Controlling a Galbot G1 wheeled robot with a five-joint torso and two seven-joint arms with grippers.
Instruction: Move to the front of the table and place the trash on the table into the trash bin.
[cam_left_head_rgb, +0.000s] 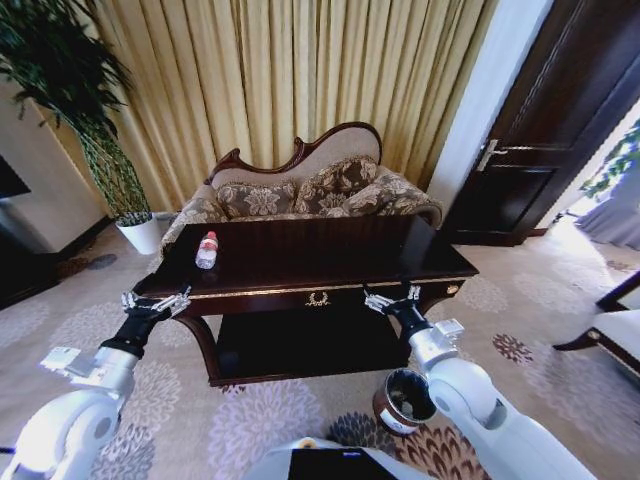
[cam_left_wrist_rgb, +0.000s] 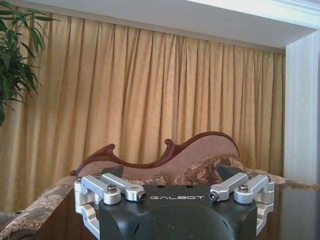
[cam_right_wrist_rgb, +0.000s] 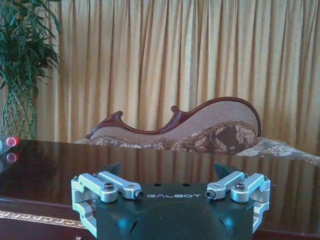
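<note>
Bottle (cam_left_head_rgb: 207, 249) lies just beyond left tool (cam_left_head_rgb: 155, 302).

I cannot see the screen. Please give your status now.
Both grippers, left and right, open, empty, at table front. Bottle on table. Bin by right arm.

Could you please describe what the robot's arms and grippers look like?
Both arms have smooth white shells narrowing to black wrists. The left gripper and right gripper match: a black body marked GALBOT in white, silver metal linkages with bolts, and dark fingers.
</note>
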